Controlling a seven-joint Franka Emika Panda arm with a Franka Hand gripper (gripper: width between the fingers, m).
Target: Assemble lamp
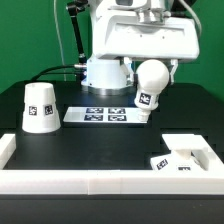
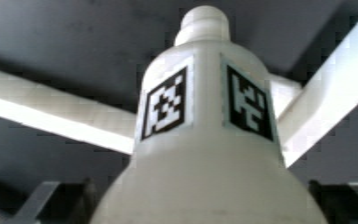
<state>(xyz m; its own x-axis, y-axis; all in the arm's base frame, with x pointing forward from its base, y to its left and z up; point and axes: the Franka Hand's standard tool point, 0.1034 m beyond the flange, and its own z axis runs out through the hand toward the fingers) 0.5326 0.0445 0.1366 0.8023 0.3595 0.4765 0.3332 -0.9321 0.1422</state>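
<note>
My gripper is shut on the round white bulb and holds it in the air above the black table. The bulb's tagged neck points down and toward the exterior view's left. In the wrist view the bulb fills the middle, neck pointing away, with two tags on it. The dark fingers sit on either side of its wide end. The cone shade stands upright at the exterior view's left. The flat square base lies at the front right, in the corner of the white rail.
The marker board lies flat at mid-table under the arm. A white rail runs along the front edge and up both sides. In the wrist view, white rail pieces cross behind the bulb. A black cable hangs at the back left.
</note>
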